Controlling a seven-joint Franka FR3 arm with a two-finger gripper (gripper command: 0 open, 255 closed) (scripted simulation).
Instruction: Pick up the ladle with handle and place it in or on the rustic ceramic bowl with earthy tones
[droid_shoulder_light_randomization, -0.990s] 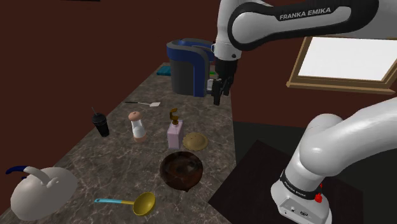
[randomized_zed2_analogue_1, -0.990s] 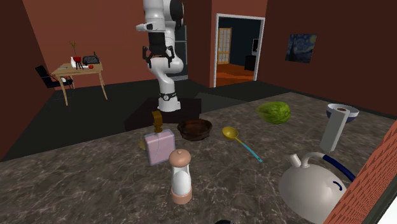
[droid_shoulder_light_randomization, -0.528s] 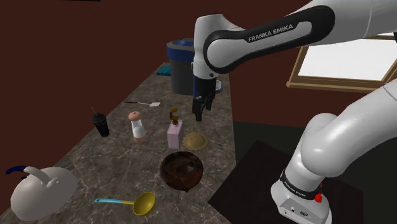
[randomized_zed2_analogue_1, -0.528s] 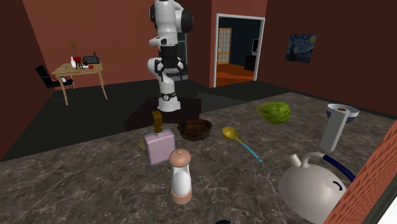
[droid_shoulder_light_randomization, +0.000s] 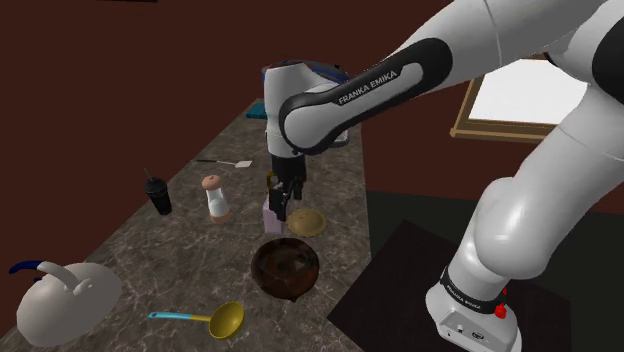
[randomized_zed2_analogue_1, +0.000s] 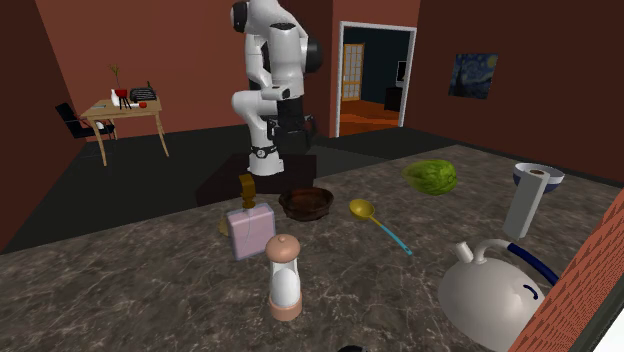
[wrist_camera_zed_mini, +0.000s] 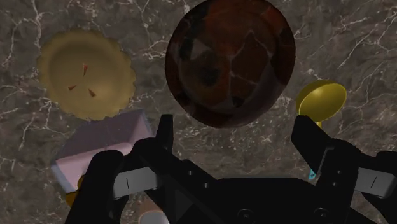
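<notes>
Gripper (wrist_camera_zed_mini: 235, 130): fingers stand wide apart, nothing between them, nothing held. Over the last second the arm has swung down and inward from beside the dark blue-lidded container (droid_shoulder_light_randomization: 296, 105) at the worktop's (droid_shoulder_light_randomization: 130, 250) far end. It now hangs well above the worktop, to one side of the pale bottle (wrist_camera_zed_mini: 105, 149) and the small pie (wrist_camera_zed_mini: 86, 74), just short of the brown bowl (wrist_camera_zed_mini: 230, 60). Bowl and ladle (droid_shoulder_light_randomization: 200, 319) have not shifted. We judge this as approach only: grasp not begun, and the gripper must yet pass over the bowl to reach the ladle. The ladle lies flat on the worktop beyond the bowl, near it but apart. In the shoulder view its long axis runs roughly across the picture, gold scoop toward the right, blue handle pointing left at the white kettle (droid_shoulder_light_randomization: 65, 300).
</notes>
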